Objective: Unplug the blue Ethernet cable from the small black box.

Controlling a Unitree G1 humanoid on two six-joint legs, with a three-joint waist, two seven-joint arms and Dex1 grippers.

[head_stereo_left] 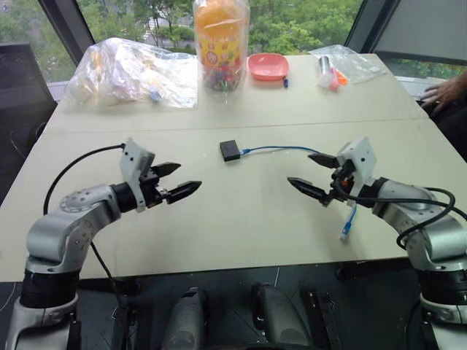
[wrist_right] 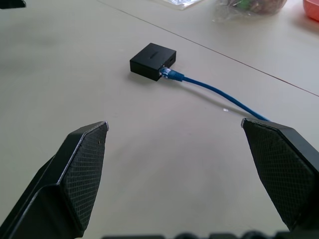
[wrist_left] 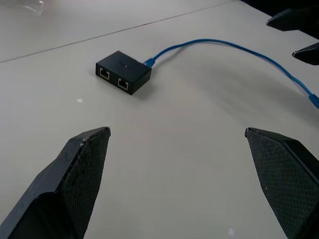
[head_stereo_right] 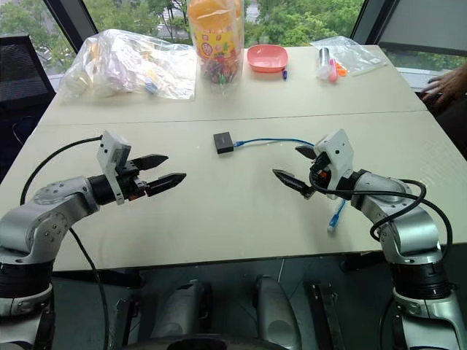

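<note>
We see bare table on every side of the small black box, except where the blue Ethernet cable leaves it toward the right gripper. The plastic bag, jar and pink dish stand well behind.

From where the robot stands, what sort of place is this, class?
Probably an office or lab room on an upper floor: pale work tables pushed together, big windows overlooking treetops, and a networking box with its blue Ethernet cable.
</note>
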